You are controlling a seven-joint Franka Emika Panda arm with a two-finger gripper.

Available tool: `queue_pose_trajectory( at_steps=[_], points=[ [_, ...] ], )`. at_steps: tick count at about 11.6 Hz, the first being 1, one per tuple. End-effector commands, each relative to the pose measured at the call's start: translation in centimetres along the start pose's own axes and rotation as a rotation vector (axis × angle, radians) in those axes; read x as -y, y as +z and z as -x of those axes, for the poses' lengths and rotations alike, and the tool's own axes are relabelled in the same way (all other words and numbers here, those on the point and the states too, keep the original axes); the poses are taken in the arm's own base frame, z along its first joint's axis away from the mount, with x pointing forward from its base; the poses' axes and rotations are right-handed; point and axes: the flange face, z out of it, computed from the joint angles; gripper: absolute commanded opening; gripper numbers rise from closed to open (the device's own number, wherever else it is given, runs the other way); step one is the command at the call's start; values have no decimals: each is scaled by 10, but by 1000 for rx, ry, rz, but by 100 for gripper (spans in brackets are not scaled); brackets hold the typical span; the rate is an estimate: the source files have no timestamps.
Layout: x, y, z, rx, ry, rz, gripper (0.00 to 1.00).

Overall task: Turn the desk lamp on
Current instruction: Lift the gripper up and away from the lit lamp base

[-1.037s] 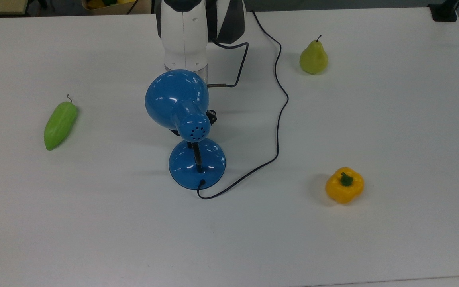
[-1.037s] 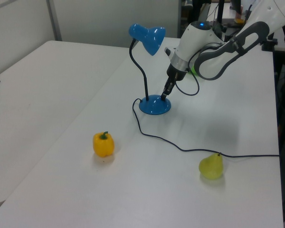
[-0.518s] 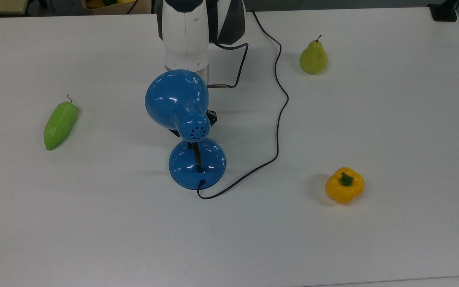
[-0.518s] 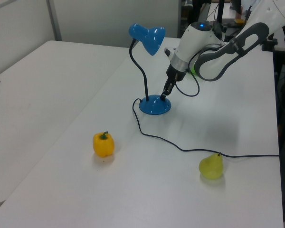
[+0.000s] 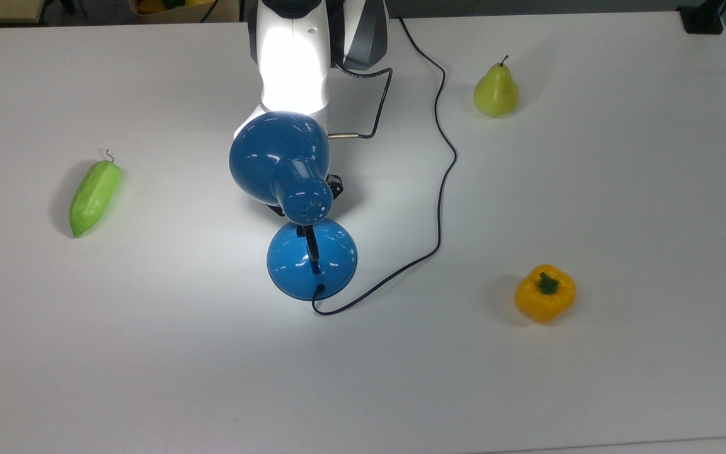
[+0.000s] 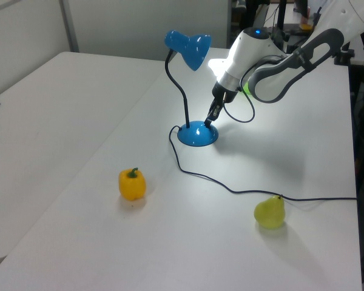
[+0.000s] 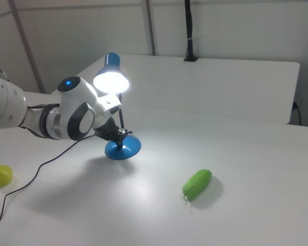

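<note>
Newly lit, desk lamp [image 7: 113,82] glows, apparently undisplaced.

From my seat, the desk lamp [image 5: 293,189] blocks the top view's centre, its cord [image 5: 438,189] snaking right and up. The table [image 5: 363,378] lies open across the top view's lower half. The green vegetable [image 5: 94,197], pear [image 5: 495,91] and yellow pepper [image 5: 545,293] sit well apart toward the edges.
</note>
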Motion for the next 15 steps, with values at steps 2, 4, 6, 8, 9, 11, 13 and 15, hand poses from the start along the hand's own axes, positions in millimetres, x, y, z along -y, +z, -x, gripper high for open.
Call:
queue_pose_trajectory(
  at_steps=[2,4,6,8,9,11,13,15],
  points=[
    [-8,-39,-6,8,26,13,0],
    [-8,-46,-1,71,21,12,0],
    [-11,-66,3,149,21,12,0],
    [-10,-87,10,249,16,9,0],
    [-7,-102,15,315,9,5,0],
    [-7,-133,23,395,-8,-5,0],
    [-8,-169,28,432,9,-12,29],
    [-6,-200,27,461,32,-25,78]
  ],
)
